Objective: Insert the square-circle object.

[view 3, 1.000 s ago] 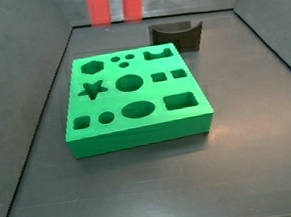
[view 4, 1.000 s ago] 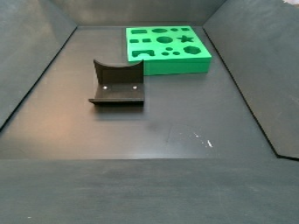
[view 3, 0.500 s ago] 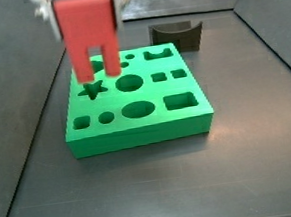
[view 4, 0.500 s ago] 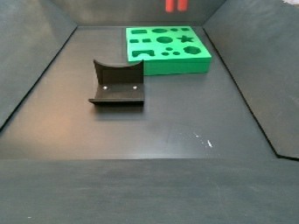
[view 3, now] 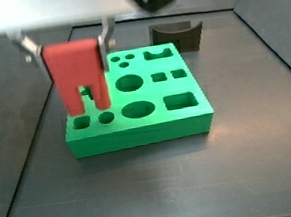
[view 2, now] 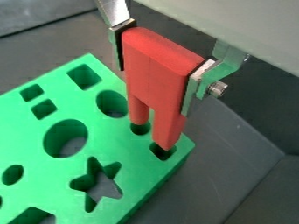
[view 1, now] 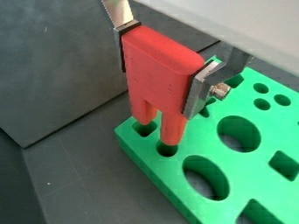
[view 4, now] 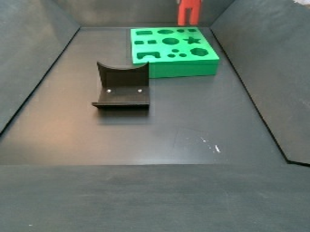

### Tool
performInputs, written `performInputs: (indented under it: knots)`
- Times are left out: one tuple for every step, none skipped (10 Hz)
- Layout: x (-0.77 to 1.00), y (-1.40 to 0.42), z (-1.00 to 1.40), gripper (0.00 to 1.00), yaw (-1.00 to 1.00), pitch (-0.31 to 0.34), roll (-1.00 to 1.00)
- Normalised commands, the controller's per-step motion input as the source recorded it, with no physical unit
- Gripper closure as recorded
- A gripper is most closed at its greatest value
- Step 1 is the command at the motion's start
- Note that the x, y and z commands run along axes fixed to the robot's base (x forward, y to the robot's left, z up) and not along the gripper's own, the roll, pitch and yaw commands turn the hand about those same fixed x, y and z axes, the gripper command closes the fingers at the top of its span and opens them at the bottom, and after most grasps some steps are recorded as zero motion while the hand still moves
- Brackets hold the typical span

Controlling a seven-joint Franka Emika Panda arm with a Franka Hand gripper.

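My gripper is shut on the square-circle object, a red piece with two prongs, one round and one squarish. The silver fingers clamp its flat upper body; the gripper also shows in the other wrist view. It hangs upright over a corner of the green board, which has several shaped holes. Both prong tips hover just above two small holes at that corner in both wrist views. In a side view the piece stands over the board's front-left corner.
The dark fixture stands on the grey floor apart from the board; it also shows behind the board in a side view. Sloping grey walls enclose the floor on all sides.
My gripper has carried the red piece from high behind the board, over the star hole, down to the board's corner holes. The board and fixture have not moved.
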Motion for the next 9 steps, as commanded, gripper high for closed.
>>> performInputs:
  knots:
    - [-0.01,-0.10,-0.48,1.00,-0.07,0.026,0.25]
    - [-0.03,-0.03,-0.43,1.00,-0.02,0.026,0.23]
    - [-0.07,0.00,-0.44,1.00,0.00,0.007,0.21]
    - [0.02,0.00,-0.45,1.00,0.00,0.000,0.07]
    - [0.13,-0.04,-0.38,1.00,0.00,-0.011,-0.04]
    - [0.11,0.00,-0.39,1.00,0.00,-0.050,-0.22]
    - [0.10,0.00,-0.40,1.00,0.00,-0.066,-0.27]
    - [0.08,0.00,-0.45,1.00,-0.22,-0.064,-0.12]
    - [0.00,0.00,-0.53,1.00,-0.45,-0.084,-0.16]
